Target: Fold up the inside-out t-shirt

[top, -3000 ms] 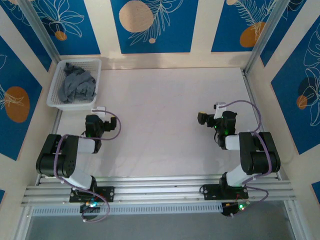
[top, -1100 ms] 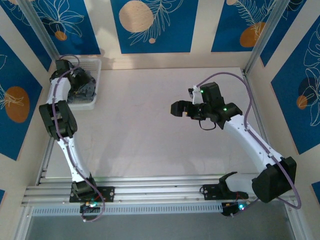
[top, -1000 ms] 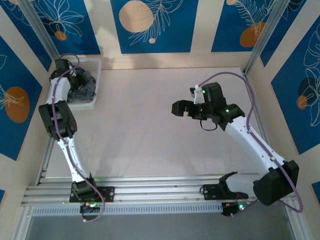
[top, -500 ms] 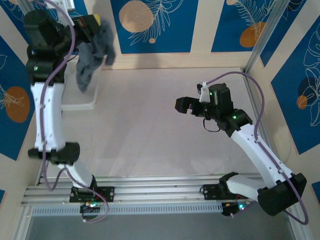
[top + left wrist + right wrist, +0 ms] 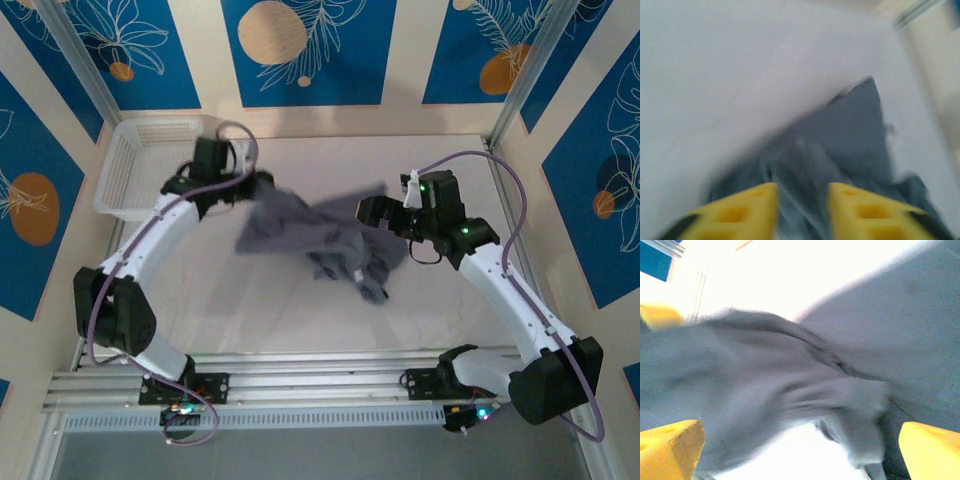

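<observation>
T-shirt (image 5: pixel 320 232) sat bunched and grey between my two grippers, its lower part heaped on the table (image 5: pixel 300 315) as far as I could judge. Left gripper (image 5: pixel 258 187): fingers (image 5: pixel 740 212) nearly closed, but opening, no cloth pinched in the narrow gap, all of it trailing away ahead of the tips. Right gripper (image 5: pixel 368 212): fingers (image 5: pixel 670 447) spread wide, cloth sagging across the gap, nothing clamped that I could see. Wrist views were blurred, so I couldn't tell seams or which side faced out. I read this as the laying-out step, with no fold begun. Next move called for letting the released cloth settle on the table, then taking a hem or shoulder in each gripper and pulling it flat. Basket (image 5: pixel 108 190) was behind the left fingers, well apart from the cloth.
</observation>
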Robot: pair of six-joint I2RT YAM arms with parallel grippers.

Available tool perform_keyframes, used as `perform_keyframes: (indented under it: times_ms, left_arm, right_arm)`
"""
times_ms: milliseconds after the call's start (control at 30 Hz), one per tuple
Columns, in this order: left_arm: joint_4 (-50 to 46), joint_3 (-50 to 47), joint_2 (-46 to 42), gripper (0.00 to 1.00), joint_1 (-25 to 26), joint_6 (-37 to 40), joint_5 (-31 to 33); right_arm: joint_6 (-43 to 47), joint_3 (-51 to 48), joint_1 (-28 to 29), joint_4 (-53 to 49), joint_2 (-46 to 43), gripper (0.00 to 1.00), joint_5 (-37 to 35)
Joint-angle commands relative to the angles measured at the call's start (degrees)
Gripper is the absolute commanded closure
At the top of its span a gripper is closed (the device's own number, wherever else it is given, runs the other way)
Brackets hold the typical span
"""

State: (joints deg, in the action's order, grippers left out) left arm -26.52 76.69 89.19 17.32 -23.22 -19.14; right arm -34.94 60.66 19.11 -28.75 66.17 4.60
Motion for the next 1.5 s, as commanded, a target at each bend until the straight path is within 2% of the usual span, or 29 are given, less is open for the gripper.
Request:
perform_keyframes:
  times_ms: [0,67,167,233,367,433,500,567,600,633,700,733,800,933,1067,1167,1233,1267,1333,1433,1467]
  left_arm:
    - [0.3,-2.0,-9.0,0.45,0.3,2.8,7.4]
    - [-1.1,-4.3,-10.4,0.41,0.3,3.5,9.5]
    - [-0.8,-8.2,-10.8,0.4,1.2,2.2,7.1]
    - [0.3,-10.8,-9.3,0.4,3.2,0.6,5.5]
    - [0.5,-11.7,-3.7,0.4,8.5,-0.3,7.3]
    - [1.8,-11.5,0.4,0.39,11.2,-1.6,8.8]
    - [4.4,-11.9,4.2,0.37,12.7,-3.5,9.2]
    - [6.8,-12.3,7.6,0.37,13.3,-4.9,9.3]
    - [7.5,-12.5,9.1,0.37,13.3,-5.5,10.2]
    - [8.0,-12.5,10.3,0.38,13.2,-5.7,11.2]
    - [8.4,-12.5,11.0,0.5,13.2,-5.4,12.9]
    - [8.3,-12.6,10.9,0.63,12.9,-5.1,13.3]
    - [8.4,-12.6,10.0,1.0,11.6,-4.6,11.9]
    - [7.6,-13.3,5.1,1.0,5.6,-4.9,8.1]
    - [4.9,-13.1,-5.5,1.0,-0.8,-4.3,7.2]
    - [3.0,-12.0,-10.0,1.0,-1.9,-1.5,11.0]
    - [3.3,-11.9,-8.4,1.0,-1.7,-1.3,7.7]
    - [3.8,-12.1,-6.8,0.99,-1.4,-2.1,5.0]
    - [5.6,-12.7,-2.4,0.82,1.4,-3.7,0.4]
    - [7.5,-13.5,2.6,0.54,7.6,-3.8,3.2]
    - [7.6,-13.5,4.0,0.5,8.8,-4.1,4.7]
  right_arm:
    - [1.2,-0.7,-0.5,-3.2,0.6,0.0,1.0]
    - [2.2,-0.3,-0.3,-4.6,2.2,0.01,-0.2]
    - [4.1,0.9,1.4,-6.6,5.9,0.01,-1.9]
    - [5.4,1.6,2.9,-7.8,9.2,0.01,-5.2]
    - [5.5,2.2,3.4,-10.5,15.5,0.02,-11.8]
    - [5.8,1.3,3.6,-10.0,18.7,0.03,-11.3]
    - [5.7,0.1,3.7,-7.6,22.1,0.05,-6.4]
    - [5.0,-1.4,3.8,-3.5,24.7,0.21,0.0]
    - [4.3,-1.8,3.9,-1.8,25.6,0.35,2.1]
    - [3.5,-2.0,3.9,-0.8,26.0,0.56,3.1]
    - [3.1,-1.3,3.8,-1.1,25.2,0.9,2.3]
    - [3.1,-1.0,3.6,-1.3,23.8,1.0,1.1]
    - [3.6,-1.5,3.0,-0.4,19.2,1.0,-0.8]
    - [2.2,-4.2,-1.7,2.1,7.6,1.0,-2.2]
    - [-3.8,-10.1,-10.5,5.4,-5.7,1.0,-2.9]
    - [-5.5,-17.6,-13.8,9.1,-12.1,1.0,-6.7]
    - [-5.6,-20.7,-14.4,9.0,-10.8,1.0,-3.7]
    - [-5.6,-21.3,-14.3,8.5,-9.1,1.0,-1.0]
    - [-5.8,-21.4,-14.1,5.3,-5.2,1.0,2.5]
    - [-9.5,-19.3,-14.0,-1.6,-3.1,0.63,-3.7]
    - [-10.5,-18.1,-14.0,-3.3,-3.5,0.57,-5.7]
